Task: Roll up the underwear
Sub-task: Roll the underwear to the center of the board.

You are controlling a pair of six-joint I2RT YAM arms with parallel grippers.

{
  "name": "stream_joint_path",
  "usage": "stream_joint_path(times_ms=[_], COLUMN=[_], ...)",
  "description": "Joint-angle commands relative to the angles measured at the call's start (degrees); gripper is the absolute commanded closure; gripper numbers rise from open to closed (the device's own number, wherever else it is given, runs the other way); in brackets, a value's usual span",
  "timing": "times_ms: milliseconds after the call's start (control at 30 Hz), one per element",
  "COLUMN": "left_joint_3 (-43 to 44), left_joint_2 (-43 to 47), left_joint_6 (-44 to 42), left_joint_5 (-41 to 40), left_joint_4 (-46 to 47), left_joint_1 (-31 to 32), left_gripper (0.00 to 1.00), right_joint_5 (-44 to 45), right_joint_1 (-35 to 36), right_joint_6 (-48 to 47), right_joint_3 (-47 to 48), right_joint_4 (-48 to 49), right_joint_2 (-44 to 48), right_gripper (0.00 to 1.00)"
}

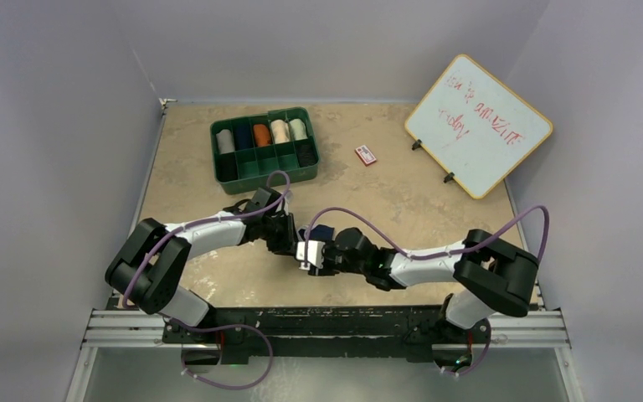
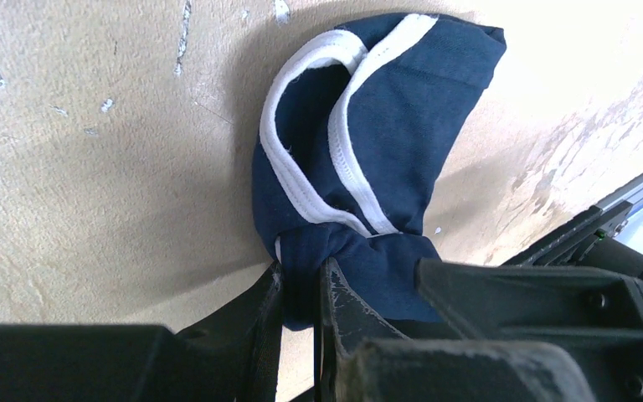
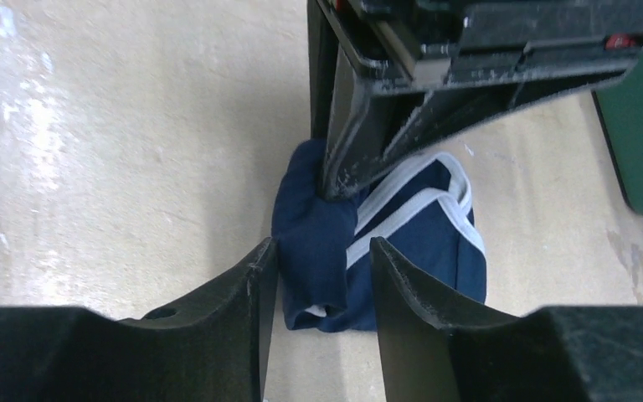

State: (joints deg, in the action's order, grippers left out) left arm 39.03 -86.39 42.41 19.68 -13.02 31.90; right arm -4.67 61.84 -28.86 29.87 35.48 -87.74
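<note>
Left jaws pinch navy underwear (image 2: 385,109); right jaws open astride it.

white/blk arms (image 1: 209,228), purple cables (image 1: 339,209), blk grippers (image 3: 320,251)

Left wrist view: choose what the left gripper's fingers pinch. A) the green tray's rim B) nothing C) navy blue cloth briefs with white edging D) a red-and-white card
C: the left gripper is shut on a fold of the navy blue cloth briefs, bunched on the tan tabletop.
</note>
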Motion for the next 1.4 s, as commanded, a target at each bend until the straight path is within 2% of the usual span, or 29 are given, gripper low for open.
stream_joint_path(times_ms=[0, 100, 333, 467, 667, 800, 1000, 1233, 1367], left_joint_3=[0.9, 1.0, 1.1, 1.2, 1.2, 1.4, 0.7, 0.3, 0.4], left_joint_2=[0.1, 0.1, 0.1, 0.2, 0.2, 0.1, 1.0, 0.5, 1.7], left_joint_6=[-2.0, -2.2, -2.2, -2.3, -3.0, -3.3, -3.9, -4.3, -3.9], left_joint_5=[-4.5, -4.5, -4.2, -4.1, -3.8, -3.8, 0.0, 2.2, 1.3], left_joint_4=[-3.3, -3.3, -3.3, -3.4, -3.6, -3.7, -1.9, -1.0, -2.0], left_joint_1=[0.1, 0.1, 0.1, 0.1, 0.1, 0.1, 0.0, -0.1, -0.7], left_gripper=[0.9, 0.9, 0.91, 0.91, 0.91, 0.92, 0.92, 0.92, 0.86], right_joint_5=[-6.1, -6.7, -5.6, -2.9, 0.2, -0.3, 0.9, 1.2, -2.2], right_joint_1=[0.1, 0.1, 0.1, 0.1, 0.1, 0.1, -0.1, -0.2, -1.3], right_joint_6=[1.5, 1.9, 2.2, 1.9, 0.5, 0.7, 2.8, 5.8, 7.6], right_joint_3=[4.1, 3.9, 3.7, 2.8, 2.7, 2.7, 0.8, 0.4, -0.2], right_joint_4=[-3.5, -3.3, -3.2, -1.8, -0.9, -1.7, 1.7, 5.2, 5.8], right_joint_2=[1.0, -0.1, -2.9, -4.6, -6.0, -6.0, -8.5, -10.5, -10.2], right_gripper=[0.57, 0.62, 0.63, 0.56, 0.56, 0.63, 0.67, 0.92, 1.0])
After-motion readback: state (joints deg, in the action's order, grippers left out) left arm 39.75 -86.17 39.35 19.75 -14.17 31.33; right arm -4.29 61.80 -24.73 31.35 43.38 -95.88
